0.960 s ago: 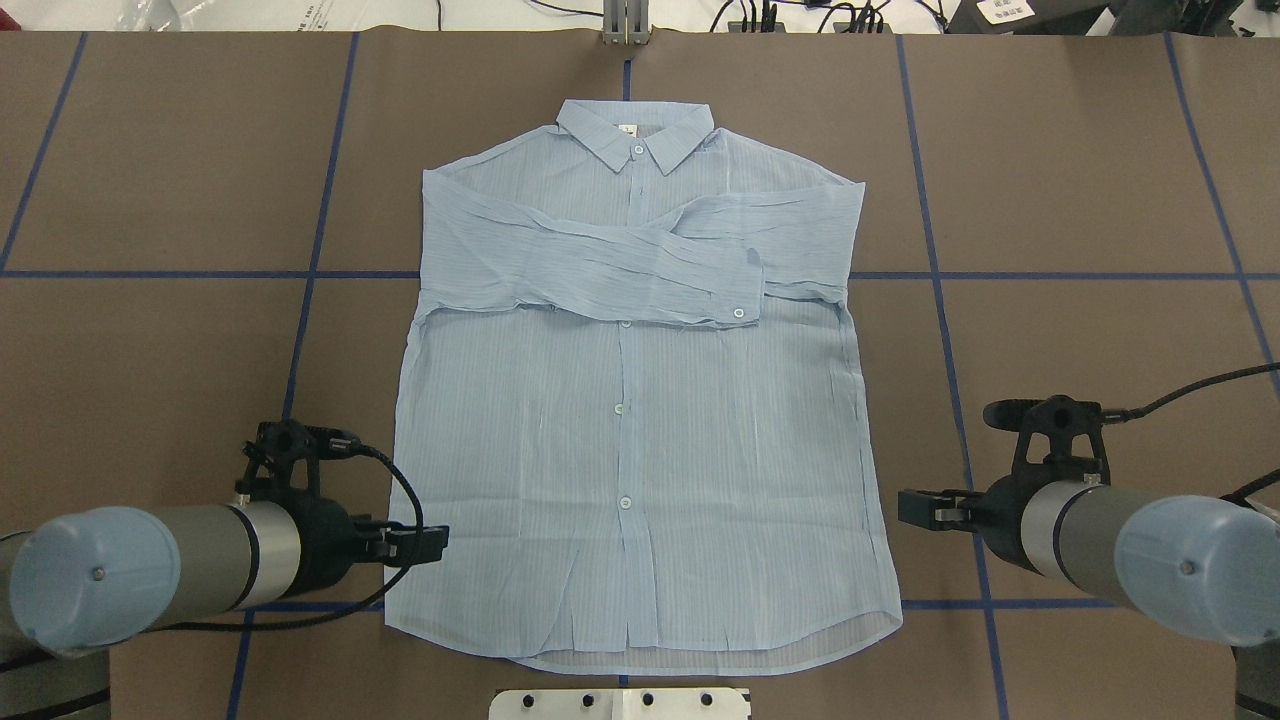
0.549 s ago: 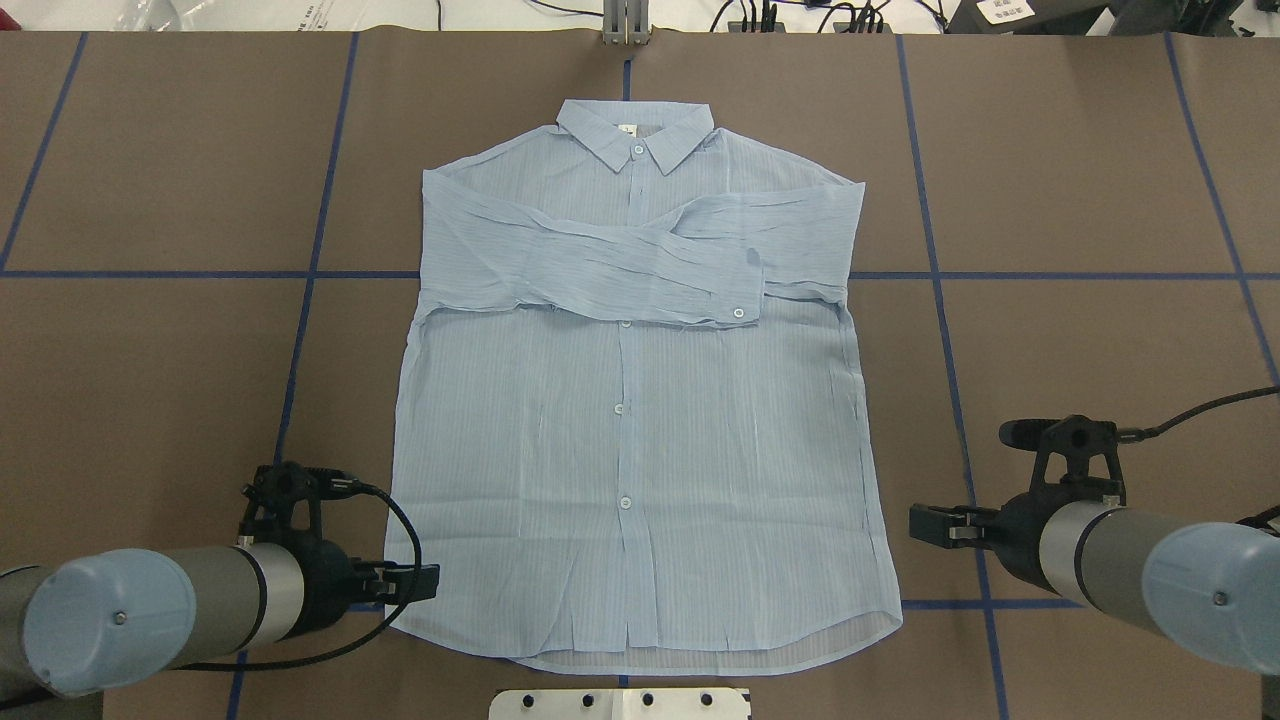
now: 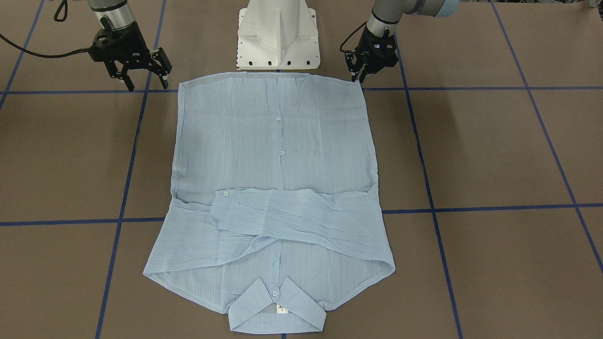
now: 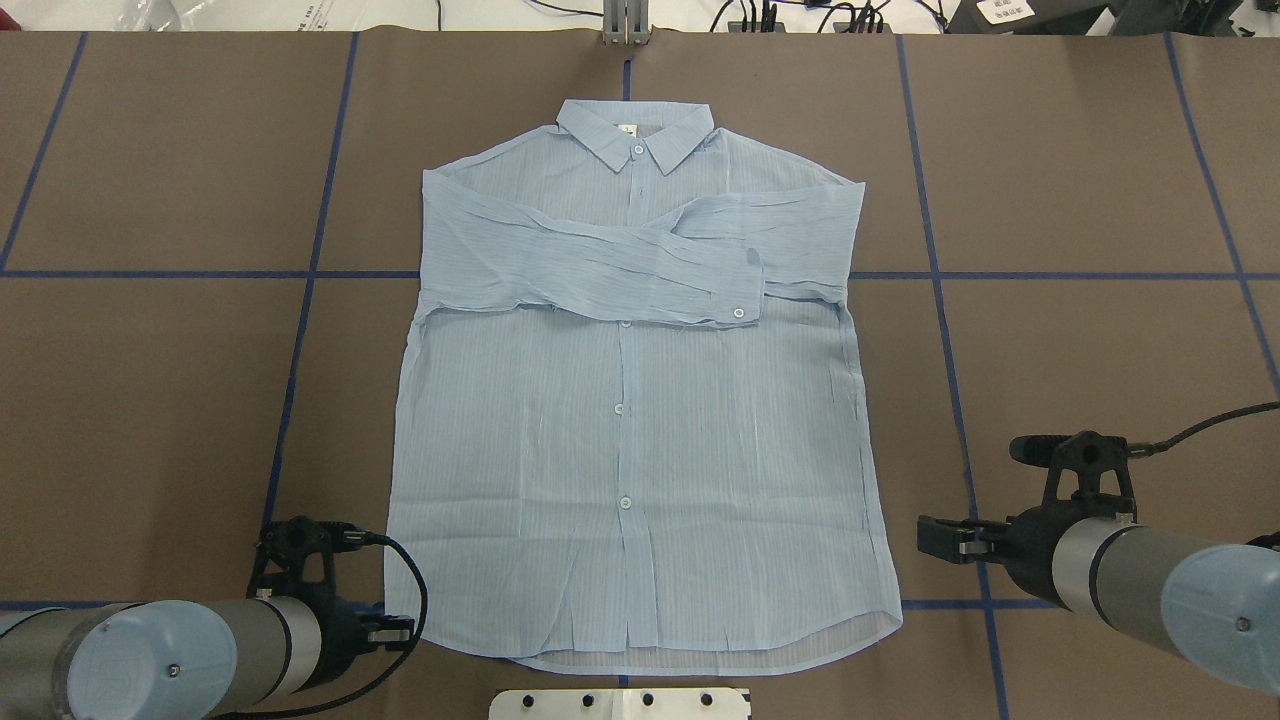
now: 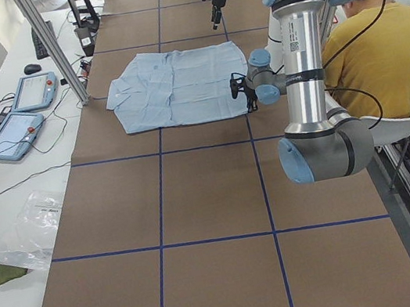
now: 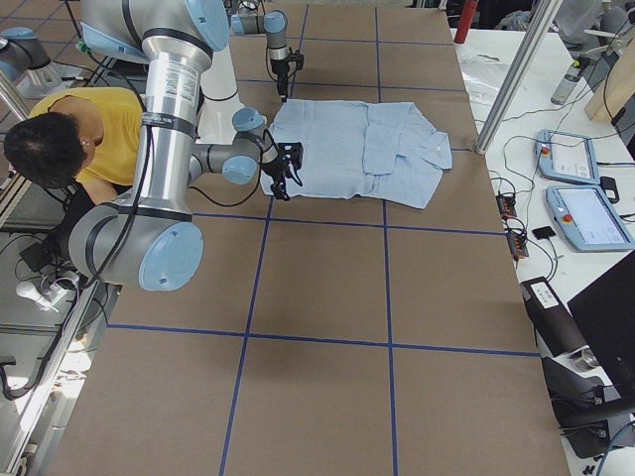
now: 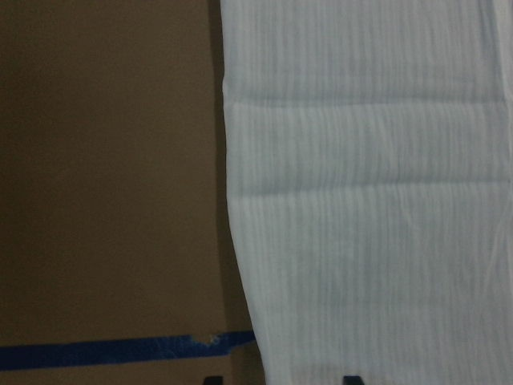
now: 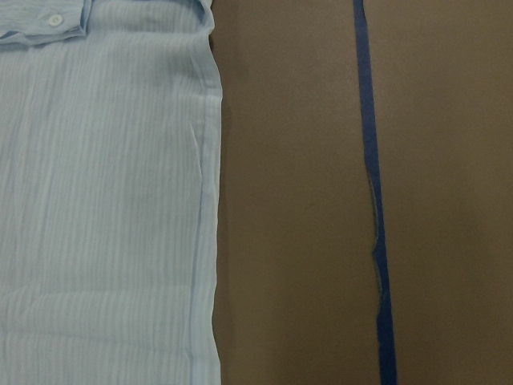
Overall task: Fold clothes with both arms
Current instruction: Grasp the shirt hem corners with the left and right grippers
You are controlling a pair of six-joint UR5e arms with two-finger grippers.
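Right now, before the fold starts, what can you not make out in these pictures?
Lower sleeve's cuff: hidden under the upper sleeve, overhead and front views.
Collar label: too small to read.
Left gripper: touching the shirt hem or not, unclear; the left wrist view cuts its fingertips at the bottom edge.
Right gripper: absent from the right wrist view.

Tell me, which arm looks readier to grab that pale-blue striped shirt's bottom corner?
Left, probably: the black left gripper is open at a hem corner of the pale-blue striped shirt; the right gripper, also open, stands apart from its edge.
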